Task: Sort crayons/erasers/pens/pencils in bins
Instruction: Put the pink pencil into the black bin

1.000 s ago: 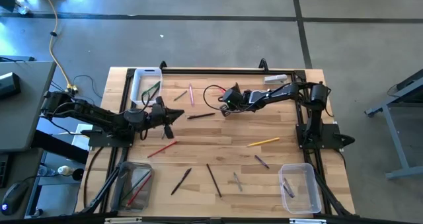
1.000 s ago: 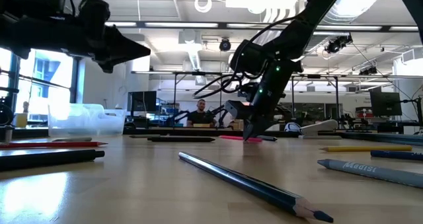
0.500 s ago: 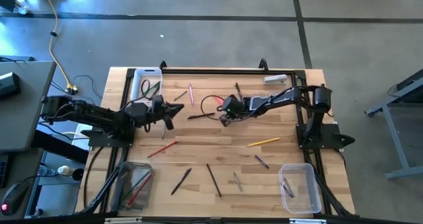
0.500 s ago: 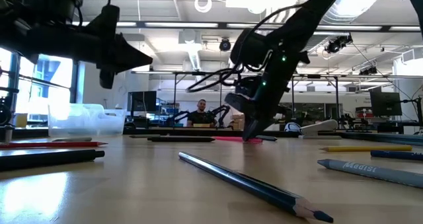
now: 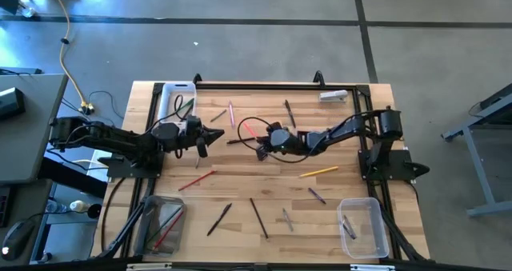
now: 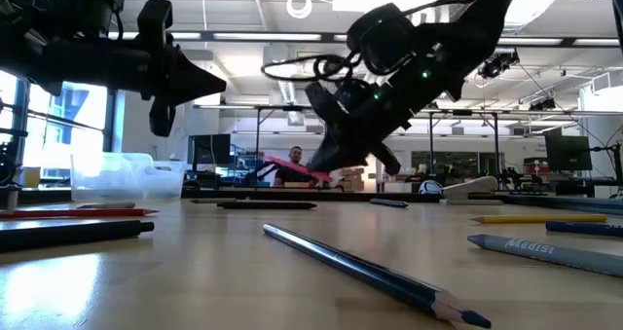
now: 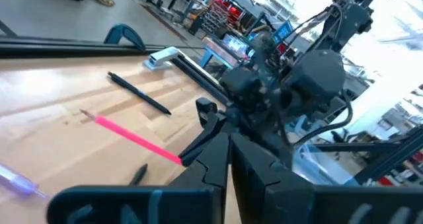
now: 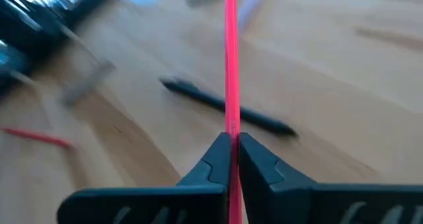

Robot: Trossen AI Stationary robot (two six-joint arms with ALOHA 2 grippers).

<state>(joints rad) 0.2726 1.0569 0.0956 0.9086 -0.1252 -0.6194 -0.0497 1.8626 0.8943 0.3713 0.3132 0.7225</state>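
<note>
Above mid-desk (image 5: 336,147), right hand (image 5: 260,149) clenched on a pink pencil (image 8: 230,52), lifted clear; grip is near one end, so it could pivot or slip out in transit. Left hand (image 5: 214,133) clamped empty, hovering near the white-rimmed bin (image 5: 166,103).

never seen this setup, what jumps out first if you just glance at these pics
The right gripper hangs above mid-table, shut on a bright pink stick lifted clear of the wood. Loose sticks lie scattered across the table, with three bins at its edges; the left gripper, shut and empty, hovers by the white-rimmed bin.
</note>
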